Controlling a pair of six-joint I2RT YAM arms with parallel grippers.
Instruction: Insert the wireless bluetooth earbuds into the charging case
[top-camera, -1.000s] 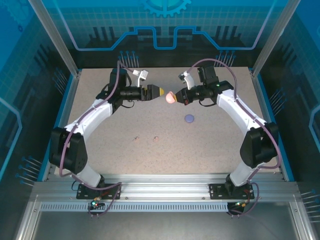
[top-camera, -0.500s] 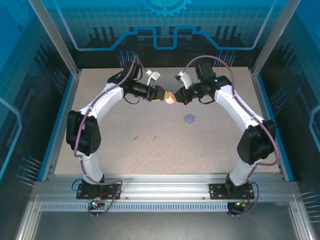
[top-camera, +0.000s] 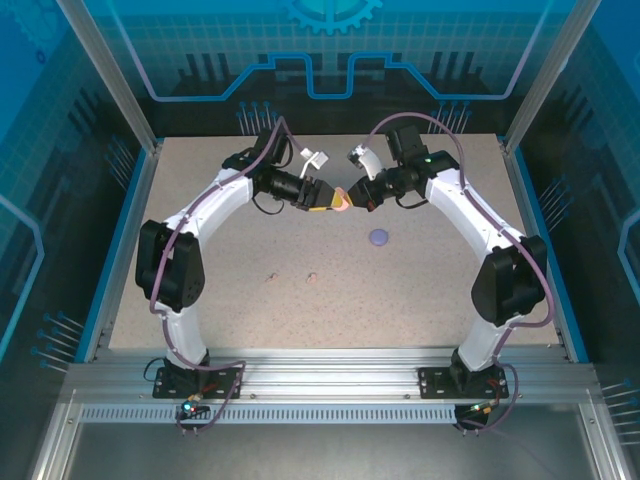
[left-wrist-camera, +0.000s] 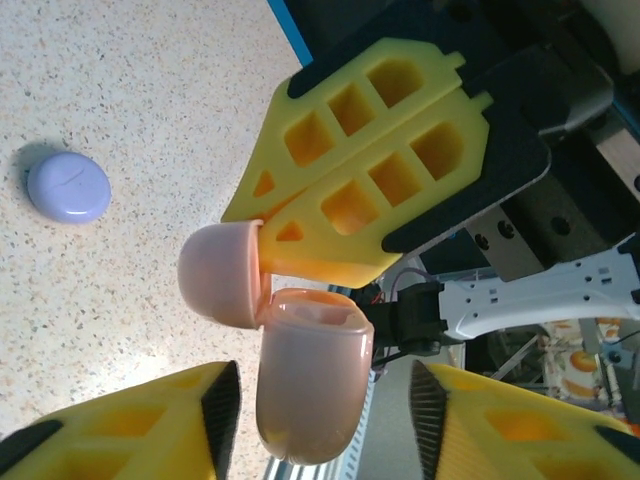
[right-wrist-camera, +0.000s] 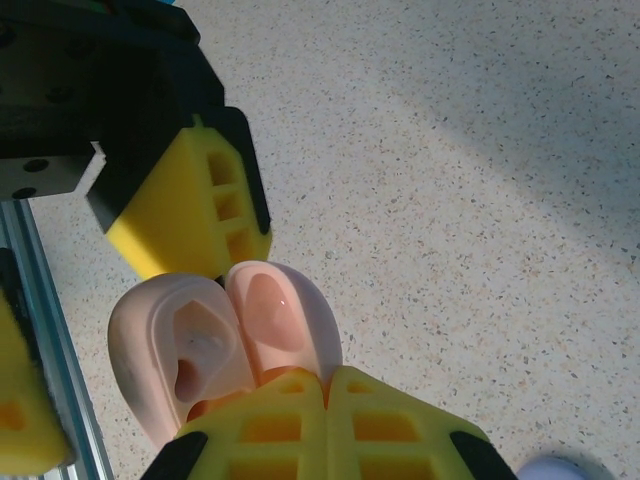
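The pink charging case (top-camera: 343, 201) hangs open above the back middle of the table. My right gripper (right-wrist-camera: 325, 385) is shut on its lid (right-wrist-camera: 280, 320), and the base cavity (right-wrist-camera: 190, 350) shows beside it. My left gripper (left-wrist-camera: 322, 390) is open, its fingers (left-wrist-camera: 130, 425) standing either side of the case base (left-wrist-camera: 310, 385) with a gap on each side. In the top view the left gripper (top-camera: 325, 197) and right gripper (top-camera: 357, 194) meet tip to tip. Two pale pink earbuds (top-camera: 272, 277) (top-camera: 312, 276) lie on the table nearer the front. The purple earbuds are hidden.
A closed purple round case (top-camera: 378, 237) lies on the table to the right of and below the grippers; it also shows as a purple case (left-wrist-camera: 68, 187) in the left wrist view. The speckled table (top-camera: 430, 300) is bounded by blue side rails.
My left arm has swung right and forward, bringing its open fingers around the pink case. My right gripper stayed in about the same place, still holding the case.
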